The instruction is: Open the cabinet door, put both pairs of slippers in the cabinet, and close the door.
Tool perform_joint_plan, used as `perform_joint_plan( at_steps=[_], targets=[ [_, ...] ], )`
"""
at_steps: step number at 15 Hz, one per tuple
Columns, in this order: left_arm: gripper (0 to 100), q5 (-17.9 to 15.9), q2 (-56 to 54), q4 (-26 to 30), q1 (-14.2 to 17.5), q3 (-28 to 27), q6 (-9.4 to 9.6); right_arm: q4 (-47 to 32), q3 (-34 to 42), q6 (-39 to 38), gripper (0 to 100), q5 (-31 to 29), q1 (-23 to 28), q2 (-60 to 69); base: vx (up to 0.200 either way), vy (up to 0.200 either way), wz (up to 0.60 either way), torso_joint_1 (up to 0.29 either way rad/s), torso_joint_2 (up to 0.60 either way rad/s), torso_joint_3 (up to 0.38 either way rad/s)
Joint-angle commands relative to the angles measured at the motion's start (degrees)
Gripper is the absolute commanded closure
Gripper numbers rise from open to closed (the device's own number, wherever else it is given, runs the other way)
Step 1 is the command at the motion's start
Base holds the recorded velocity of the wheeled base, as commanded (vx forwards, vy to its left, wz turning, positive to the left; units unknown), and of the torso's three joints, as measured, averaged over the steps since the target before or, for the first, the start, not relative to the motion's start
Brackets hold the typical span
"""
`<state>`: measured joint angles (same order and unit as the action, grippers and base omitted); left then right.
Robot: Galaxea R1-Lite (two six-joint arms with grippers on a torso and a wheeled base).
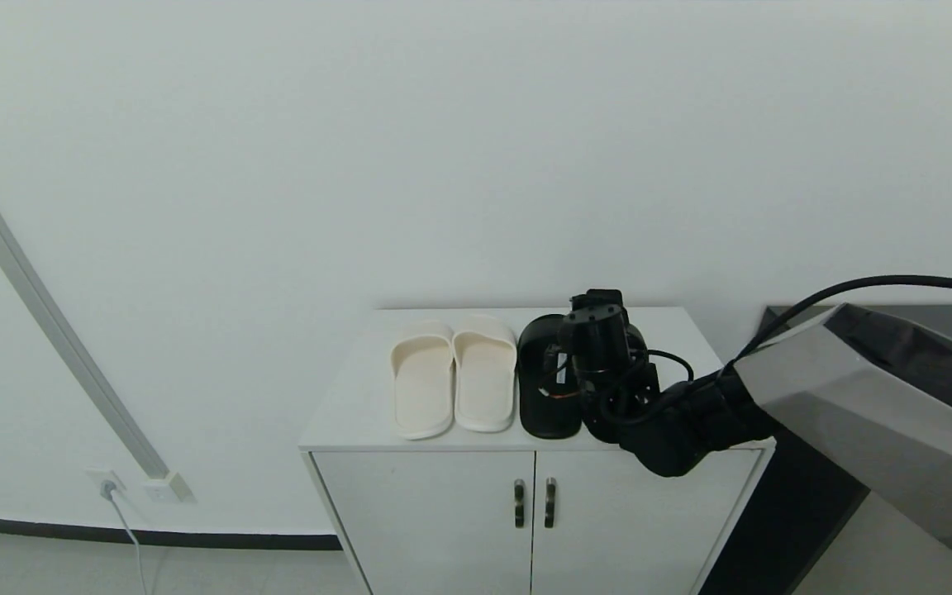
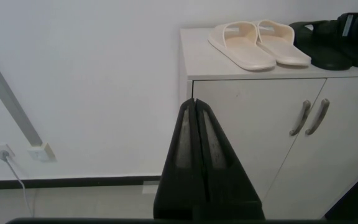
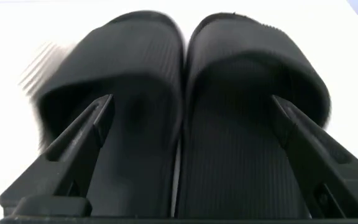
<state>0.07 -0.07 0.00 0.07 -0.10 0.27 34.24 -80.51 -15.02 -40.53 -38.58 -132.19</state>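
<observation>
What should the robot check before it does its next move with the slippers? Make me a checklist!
1. Cabinet doors open: not ok, both are shut.
2. Right claw open wide enough: ok, its jaws stand apart.
3. Inner sides of both black slippers between the jaws: ok, the pair lies side by side with a jaw at each opening.
4. White slippers out of the way: ok, they lie beside the black pair, untouched.
5. Left claw free for the handles: ok, it is shut on nothing, low in front of the cabinet.
</observation>
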Motion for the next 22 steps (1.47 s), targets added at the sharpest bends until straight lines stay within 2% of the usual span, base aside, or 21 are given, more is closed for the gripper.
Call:
perform_joint_plan(
  at_steps=[1, 10, 11, 19, 22],
  targets=[
    [100, 0.0, 0.1, 0.0, 0.0, 0.0, 0.00, -0.2, -3.9, 0.3, 0, -0.1, 1.2, -3.4, 0.000, 0.000, 0.00, 0.000, 0.00, 0.000],
    [100, 0.1, 0.1, 0.0, 0.0, 0.0, -0.09, -0.2, -11.3, 2.5, 0, -0.4, 3.0, -9.4, 0.000, 0.000, 0.00, 0.000, 0.00, 0.000],
    [100, 0.0, 0.1, 0.0, 0.0, 0.0, -0.09, -0.1, -11.5, 2.5, 100, -0.6, 3.0, -9.5, 0.000, 0.000, 0.00, 0.000, 0.00, 0.000],
    [100, 0.0, 0.1, 0.0, 0.0, 0.0, -0.09, 0.0, -10.3, 3.2, 100, -0.7, 3.0, -6.8, 0.000, 0.000, 0.00, 0.000, 0.00, 0.000],
    [100, 0.0, 0.1, 0.0, 0.0, 0.0, -0.09, 0.2, -3.0, 4.0, 100, -0.6, 2.5, 1.4, 0.000, 0.000, 0.00, 0.000, 0.00, 0.000]
  ],
)
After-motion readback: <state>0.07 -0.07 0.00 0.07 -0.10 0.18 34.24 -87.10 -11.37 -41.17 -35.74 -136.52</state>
